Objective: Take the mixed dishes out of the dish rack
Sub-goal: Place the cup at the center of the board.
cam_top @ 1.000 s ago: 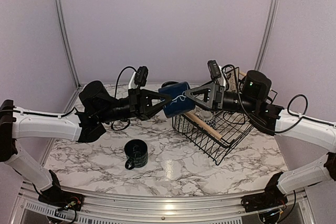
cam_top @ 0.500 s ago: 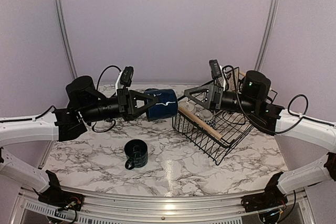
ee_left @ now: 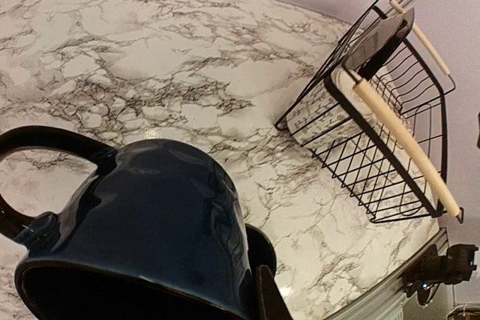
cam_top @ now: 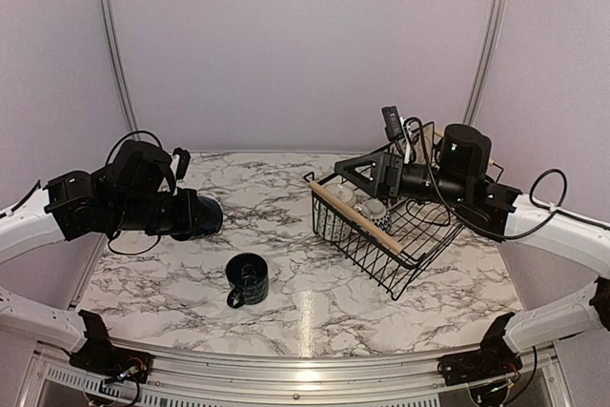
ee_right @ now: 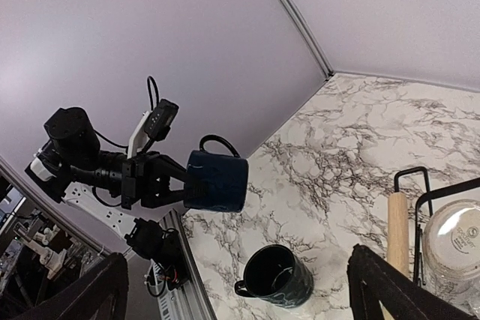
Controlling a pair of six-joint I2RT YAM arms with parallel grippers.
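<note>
My left gripper (cam_top: pixel 189 216) is shut on a dark blue mug (cam_top: pixel 200 217), held on its side low over the table's left part. That mug fills the lower left of the left wrist view (ee_left: pixel 150 222), with one finger (ee_left: pixel 267 297) beside its rim. It also shows in the right wrist view (ee_right: pixel 216 180). A second dark mug (cam_top: pixel 248 278) stands upright on the table. The black wire dish rack (cam_top: pixel 381 231) sits right of centre, with a dark square plate (ee_left: pixel 379 35) upright at its far end and pale dishes (cam_top: pixel 372 209) inside. My right gripper (cam_top: pixel 339 167) is open and empty above the rack's left end.
The rack's near wooden handle (cam_top: pixel 355 218) runs diagonally below my right gripper. The table's metal front rail (cam_top: pixel 305 374) and two corner posts (cam_top: pixel 114 64) bound the marble top. Cables hang off both wrists.
My left arm has swung back to the left and lower, carrying the blue mug away from the rack. My right gripper stays open over the rack, barely moved.
</note>
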